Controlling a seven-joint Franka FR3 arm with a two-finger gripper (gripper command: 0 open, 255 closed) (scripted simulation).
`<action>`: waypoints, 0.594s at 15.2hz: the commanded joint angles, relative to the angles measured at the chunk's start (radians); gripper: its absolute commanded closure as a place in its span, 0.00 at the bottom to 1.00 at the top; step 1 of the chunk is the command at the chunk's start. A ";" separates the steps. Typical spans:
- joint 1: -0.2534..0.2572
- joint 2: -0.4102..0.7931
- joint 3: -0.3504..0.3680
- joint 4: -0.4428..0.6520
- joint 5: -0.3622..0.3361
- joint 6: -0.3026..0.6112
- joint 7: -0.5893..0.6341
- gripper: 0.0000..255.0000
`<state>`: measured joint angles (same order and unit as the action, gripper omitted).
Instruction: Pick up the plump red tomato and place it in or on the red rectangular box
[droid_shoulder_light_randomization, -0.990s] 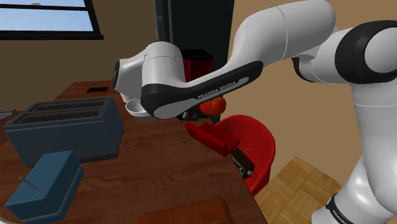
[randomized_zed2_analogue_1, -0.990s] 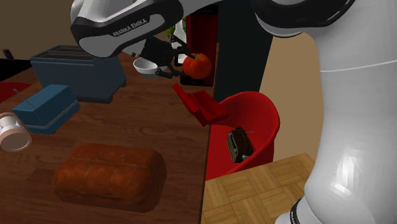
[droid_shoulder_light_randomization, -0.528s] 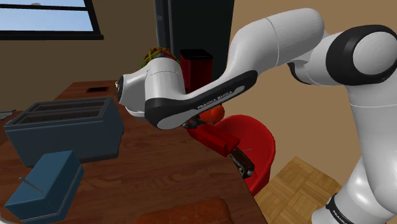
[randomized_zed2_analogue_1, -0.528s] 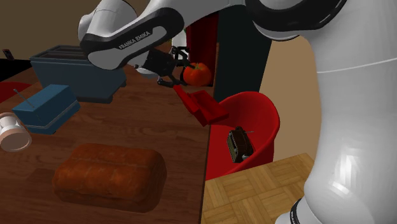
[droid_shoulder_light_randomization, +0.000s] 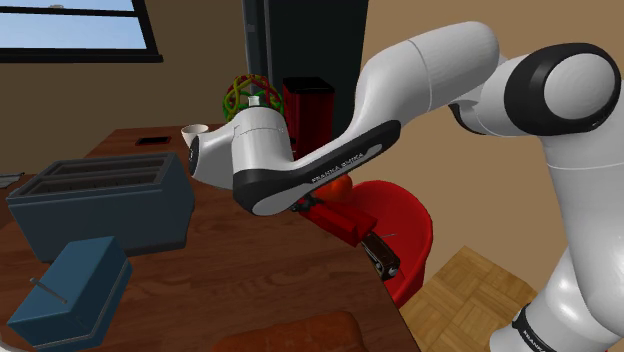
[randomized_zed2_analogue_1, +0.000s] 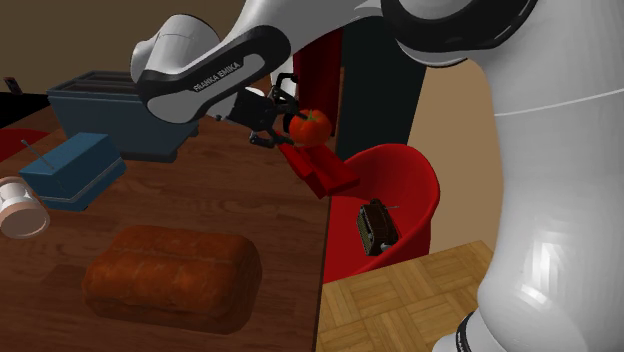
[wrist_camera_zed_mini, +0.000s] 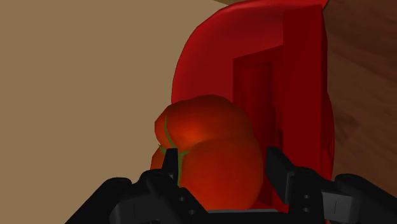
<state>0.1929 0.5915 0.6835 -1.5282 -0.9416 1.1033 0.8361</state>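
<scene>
We see the white Franka arm (droid_shoulder_light_randomization: 430, 70) bent low over the table. In the shoulder view its wrist sits left of the middle, the forearm slopes up to the right, and the shoulder rises at the right edge. The all-black two-finger gripper (randomized_zed2_analogue_1: 294, 125) points toward the table's edge, and its fingers (wrist_camera_zed_mini: 169, 163) pinch the plump red tomato with green seams (randomized_zed2_analogue_1: 312, 126), one on each side. We find the tomato held just over the upper end of the red rectangular box (randomized_zed2_analogue_1: 322, 168), which lies at the table's edge. We cannot tell whether they touch.

On the dark brown wooden table (randomized_zed2_analogue_1: 230, 190), going left to right in the second exterior view, we note a white cup (randomized_zed2_analogue_1: 20, 208), a small blue box (randomized_zed2_analogue_1: 70, 168), a larger blue-grey toaster (randomized_zed2_analogue_1: 120, 108) and a brown bread loaf (randomized_zed2_analogue_1: 170, 275) nearer the camera. Past the edge stands a red rounded seat (randomized_zed2_analogue_1: 400, 190) on a light wooden parquet floor (randomized_zed2_analogue_1: 400, 310). In the shoulder view a window (droid_shoulder_light_randomization: 70, 25) sits at upper left in a tan wall (droid_shoulder_light_randomization: 200, 60).
</scene>
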 joint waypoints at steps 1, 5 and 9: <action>0.000 0.000 0.000 0.000 0.000 0.001 0.000 1.00; 0.000 0.000 0.000 0.000 0.000 0.001 0.000 0.00; 0.000 0.000 0.000 0.000 0.000 0.001 0.000 0.00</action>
<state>0.1927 0.5919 0.6833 -1.5284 -0.9419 1.1040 0.8365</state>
